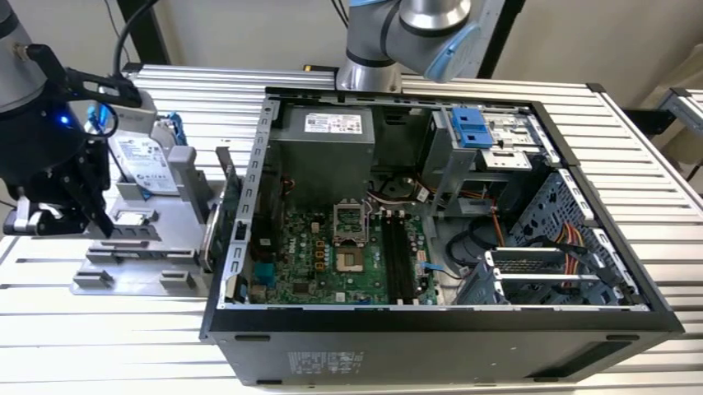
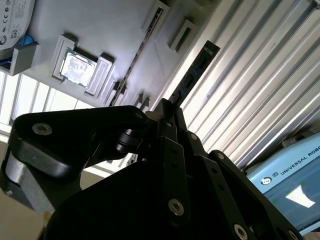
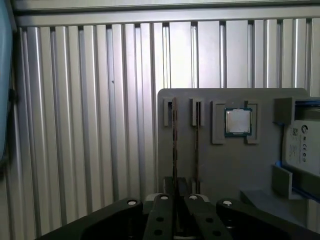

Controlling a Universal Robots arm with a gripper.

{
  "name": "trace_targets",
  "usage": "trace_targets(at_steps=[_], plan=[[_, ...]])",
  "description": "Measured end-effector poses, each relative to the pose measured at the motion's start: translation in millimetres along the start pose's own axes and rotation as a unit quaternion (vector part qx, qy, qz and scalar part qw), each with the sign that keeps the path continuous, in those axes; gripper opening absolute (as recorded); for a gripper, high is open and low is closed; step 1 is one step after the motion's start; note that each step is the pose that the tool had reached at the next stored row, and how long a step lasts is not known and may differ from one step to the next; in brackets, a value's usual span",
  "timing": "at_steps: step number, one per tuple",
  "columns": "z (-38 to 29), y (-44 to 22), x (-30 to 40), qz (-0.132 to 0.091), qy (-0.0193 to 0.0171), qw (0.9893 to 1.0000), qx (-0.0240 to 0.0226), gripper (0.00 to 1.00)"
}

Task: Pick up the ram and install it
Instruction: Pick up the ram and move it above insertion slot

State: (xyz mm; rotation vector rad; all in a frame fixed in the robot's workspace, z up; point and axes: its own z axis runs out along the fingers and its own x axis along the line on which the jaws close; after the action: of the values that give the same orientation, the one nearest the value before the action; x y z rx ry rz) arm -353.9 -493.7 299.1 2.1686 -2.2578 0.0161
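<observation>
Second wrist view: the ram (image 2: 195, 70), its flat face showing as a dark strip, juts out from the tip of the gripper (image 2: 169, 107), which looks pinched narrow on it. In the first wrist view the ram (image 3: 174, 145) runs as a slim line from the gripper (image 3: 175, 196) along the grey tray (image 3: 220, 165), by the tray's edge farthest from the hard drive (image 3: 300, 145). Beside it lies a second long groove (image 3: 196, 145), then the square CPU (image 3: 237, 121) in its pocket. Whether the stick is clear of its holder I cannot tell.

In the exterior view the gripper (image 1: 94, 210) hangs over the tray (image 1: 132, 280), which sits on the ribbed table (image 1: 110, 354) at the exterior view's left of the open case (image 1: 439, 325).

The step in hand looks like lifting the ram from the tray. Done well, that means a straight pull in line with the groove, with no twist and no tilt, so the thin board does not bind on the holder's ends. The grip should be firm enough that the stick cannot swing.
</observation>
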Motion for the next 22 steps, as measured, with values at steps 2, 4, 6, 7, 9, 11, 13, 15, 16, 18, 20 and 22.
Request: trace_targets(at_steps=[2, 4, 6, 7, 9, 11, 13, 15, 16, 18, 20, 22], plan=[[-1.4, 0.0, 0.0, 0.000, 0.0000, 1.0000, 0.0000, 0.00], [-2.7, 0.0, 0.0, 0.000, 0.0000, 1.0000, 0.0000, 0.00], [-3.9, 0.0, 0.1, 0.000, 0.0000, 1.0000, 0.0001, 0.00], [-4.6, 0.0, 0.1, 0.000, 0.0000, 1.0000, 0.0000, 0.00], [-6.0, 0.1, 0.1, 0.000, 0.0000, 1.0000, 0.0001, 0.00], [-7.5, 0.0, 0.1, 0.000, 0.0000, 1.0000, 0.0000, 0.00], [-9.0, 0.0, 0.1, 0.000, 0.0000, 1.0000, 0.0001, 0.00], [-10.4, 0.1, 0.2, 0.000, 0.0000, 1.0000, 0.0001, 0.00], [-11.2, 0.1, 0.2, 0.000, 0.0000, 1.0000, 0.0000, 0.00], [-12.7, 0.0, 0.2, 0.000, 0.0000, 1.0000, 0.0001, 0.00], [-14.2, 0.0, 0.2, 0.000, 0.0000, 1.0000, 0.0000, 0.00], [-15.7, 0.0, 0.2, 0.000, 0.0000, 1.0000, 0.0000, 0.00]])
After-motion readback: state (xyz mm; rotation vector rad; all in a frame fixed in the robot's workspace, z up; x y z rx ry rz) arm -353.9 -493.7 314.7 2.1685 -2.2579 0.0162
